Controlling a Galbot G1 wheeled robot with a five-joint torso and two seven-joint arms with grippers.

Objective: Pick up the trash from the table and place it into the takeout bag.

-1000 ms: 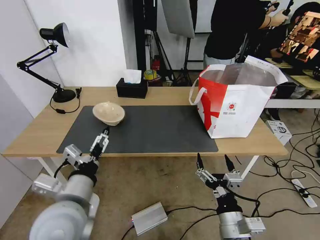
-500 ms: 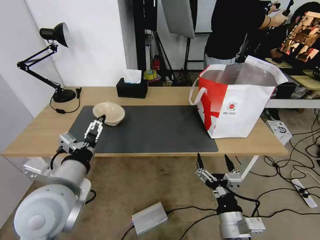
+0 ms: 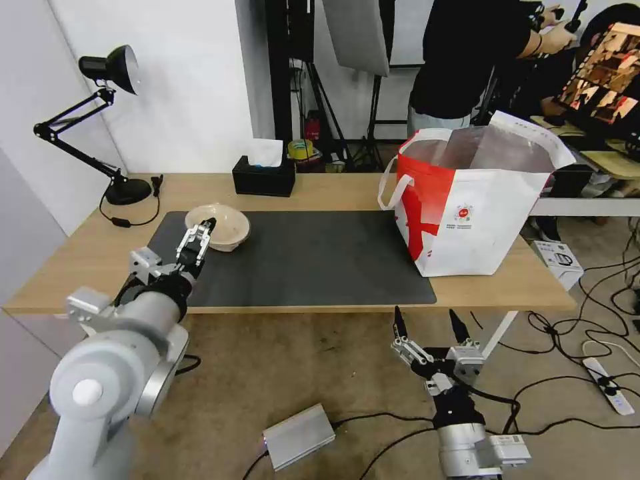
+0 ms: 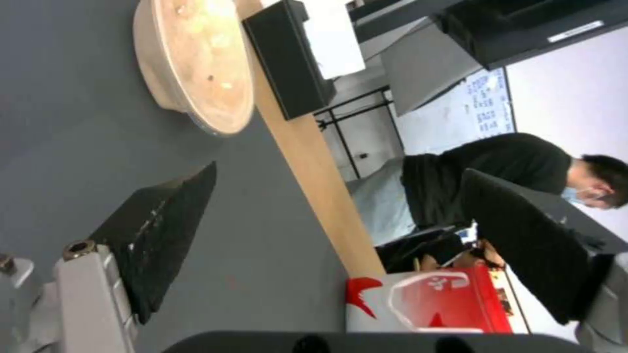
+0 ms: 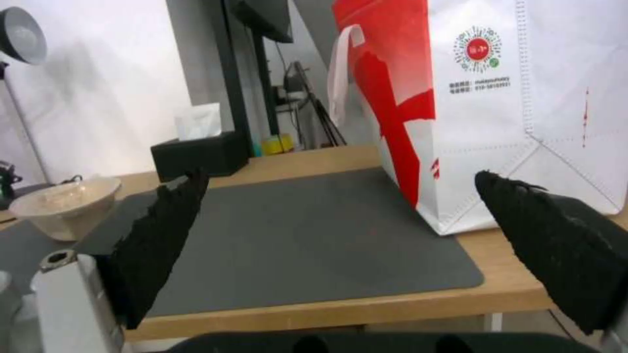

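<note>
On the wood table (image 3: 320, 190), a grey mat (image 3: 300, 260) bears a beige bowl (image 3: 223, 223).

The left claw (image 3: 198, 233) partly hides the beige bowl (image 3: 223, 225).

At the far left you have a black desk lamp (image 3: 100, 120), its round base near the wall. A black tissue box (image 3: 264, 176) with a white tissue sits along the back edge. On the floor you see a silver box (image 3: 298, 436), black cables (image 3: 600, 293) and a white power strip (image 3: 608, 387).
</note>
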